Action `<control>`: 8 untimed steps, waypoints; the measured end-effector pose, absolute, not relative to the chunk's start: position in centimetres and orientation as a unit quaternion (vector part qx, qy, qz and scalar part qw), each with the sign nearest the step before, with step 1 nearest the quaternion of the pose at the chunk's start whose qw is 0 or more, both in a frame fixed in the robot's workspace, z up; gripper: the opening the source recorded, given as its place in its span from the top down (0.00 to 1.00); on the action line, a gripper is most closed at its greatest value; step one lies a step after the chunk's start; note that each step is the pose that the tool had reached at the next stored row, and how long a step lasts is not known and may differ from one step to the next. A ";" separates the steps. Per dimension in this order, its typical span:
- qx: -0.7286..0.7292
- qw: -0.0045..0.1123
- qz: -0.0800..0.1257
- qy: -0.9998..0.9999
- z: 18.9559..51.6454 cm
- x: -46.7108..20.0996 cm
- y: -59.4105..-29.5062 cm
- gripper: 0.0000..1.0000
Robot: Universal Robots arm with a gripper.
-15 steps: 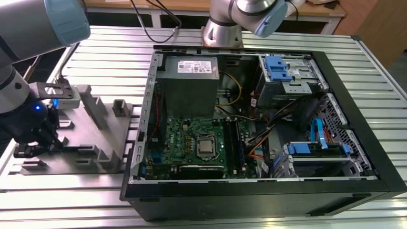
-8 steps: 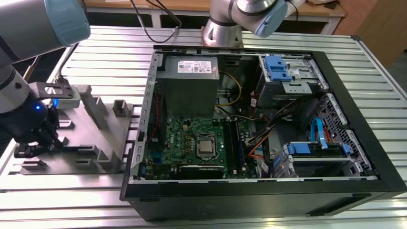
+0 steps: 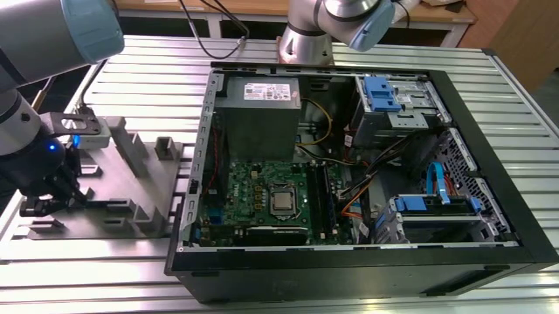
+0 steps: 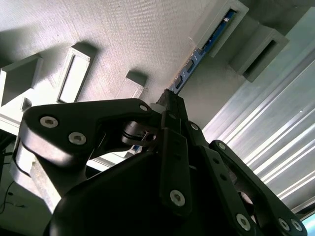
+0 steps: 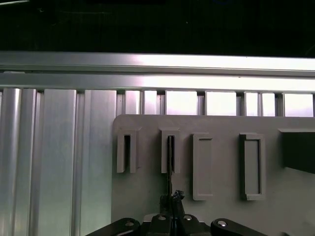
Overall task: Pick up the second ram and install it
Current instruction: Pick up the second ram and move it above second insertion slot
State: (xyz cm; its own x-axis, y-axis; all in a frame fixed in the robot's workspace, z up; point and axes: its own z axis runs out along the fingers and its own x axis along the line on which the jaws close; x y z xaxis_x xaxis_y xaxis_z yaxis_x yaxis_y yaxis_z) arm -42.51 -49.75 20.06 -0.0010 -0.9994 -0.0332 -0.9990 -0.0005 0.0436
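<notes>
Hold the black metal linkage gripper (image 4: 170,100), apparently pinched tight on one end of the thin, flat dark blue second ram (image 4: 194,59), square to the raised slot (image 5: 170,152) of the matte grey plastic holder plate (image 5: 226,167) cradling that strip on edge, well apart from the green motherboard (image 3: 253,190) inside the open black computer case (image 3: 349,271). Lift straight along the slot, no twisting: thin rigid board, snug smooth walls, likely binding if tilted.

The silver-grey arm (image 3: 26,46) is wearing pale blue joint caps (image 3: 88,26); its black gripper (image 4: 170,102) is showing silver screws (image 4: 177,197), and a blue light (image 3: 52,145) is glowing at the wrist.
</notes>
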 end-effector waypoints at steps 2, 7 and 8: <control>0.707 0.004 -0.027 -0.707 20.1 -42.5 -49.7 0.92; 0.707 0.004 -0.027 -0.707 20.2 -42.5 -49.7 0.92; 0.707 0.004 -0.027 -0.707 20.3 -42.5 -49.7 0.92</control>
State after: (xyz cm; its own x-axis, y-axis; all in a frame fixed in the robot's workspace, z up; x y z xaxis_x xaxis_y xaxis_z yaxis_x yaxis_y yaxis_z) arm -42.51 -49.75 20.27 0.0002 -0.9994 -0.0332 -0.9990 -0.0017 0.0436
